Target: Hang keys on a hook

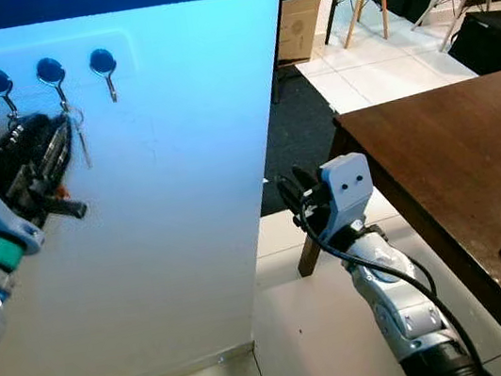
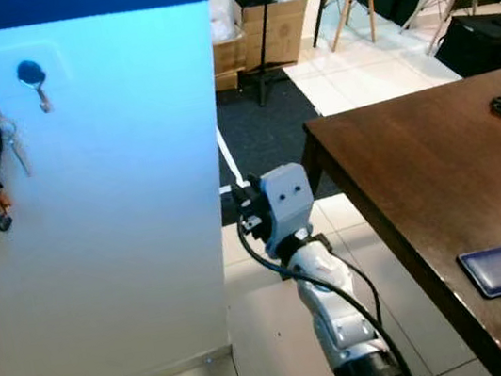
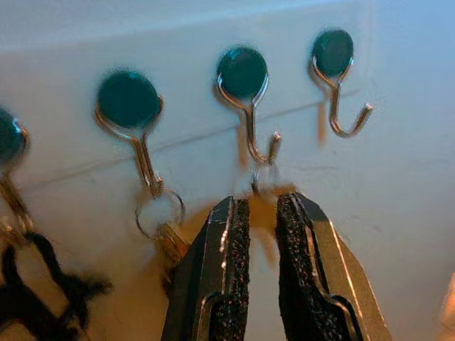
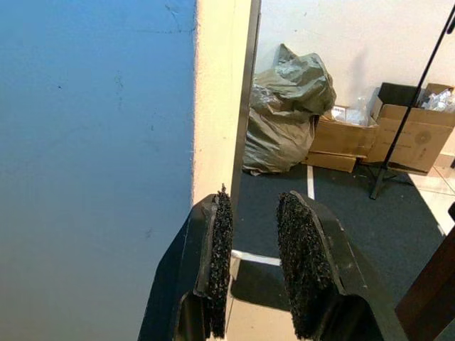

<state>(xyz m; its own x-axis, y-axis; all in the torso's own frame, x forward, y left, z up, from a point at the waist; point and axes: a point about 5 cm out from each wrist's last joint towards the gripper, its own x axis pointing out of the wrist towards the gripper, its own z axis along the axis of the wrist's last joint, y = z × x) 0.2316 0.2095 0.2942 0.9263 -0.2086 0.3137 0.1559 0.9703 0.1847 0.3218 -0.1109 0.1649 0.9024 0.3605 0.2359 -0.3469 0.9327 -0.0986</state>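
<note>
left end effector [image 3: 261, 213] parted below hook [image 3: 245, 92], key ring [image 3: 263, 179] hanging

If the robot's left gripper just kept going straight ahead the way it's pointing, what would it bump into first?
Probably the key ring hanging on the hook right ahead of the left gripper, then the white wall panel behind it; depth is hard to judge.

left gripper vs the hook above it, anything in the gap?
Left wrist view: the left gripper, fingers slightly apart, sits just below the third hook. In the gap hangs a key ring on that hook's tip, with white wall behind.
</note>
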